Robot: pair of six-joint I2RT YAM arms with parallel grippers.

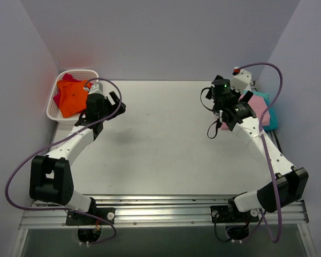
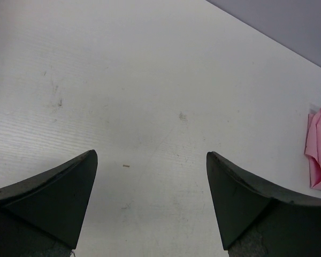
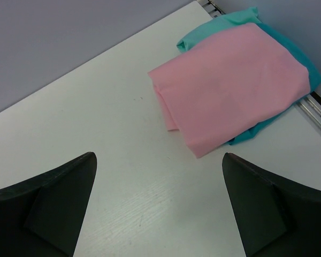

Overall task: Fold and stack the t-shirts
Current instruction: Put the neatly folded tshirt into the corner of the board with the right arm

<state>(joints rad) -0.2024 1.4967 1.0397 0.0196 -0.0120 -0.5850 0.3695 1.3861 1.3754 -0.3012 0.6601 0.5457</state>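
Left gripper [image 2: 150, 155]: fingers spread wide, nothing between them. It hangs over bare table [image 1: 160, 144] at the far left, near a white basket [image 1: 53, 111] in that corner.

Right gripper [image 3: 159, 156]: fingers likewise spread wide and empty. It hangs near the pile at the far right edge of the table and is clear of the cloth.

Pile: the light pink t-shirt [image 3: 230, 85] lies folded on top, roughly rectangular, with one layered edge facing the table's open centre. The teal t-shirt [image 3: 306, 69] lies beneath it and shows along two sides. The lighter turquoise t-shirt [image 3: 219, 29] shows at the far corner (its order relative to the teal cannot be told). The pile reaches the table's metal edge rail [image 3: 315, 110].

Basket contents: an orange garment [image 1: 72, 100] and a red one [image 1: 67, 80], both crumpled.
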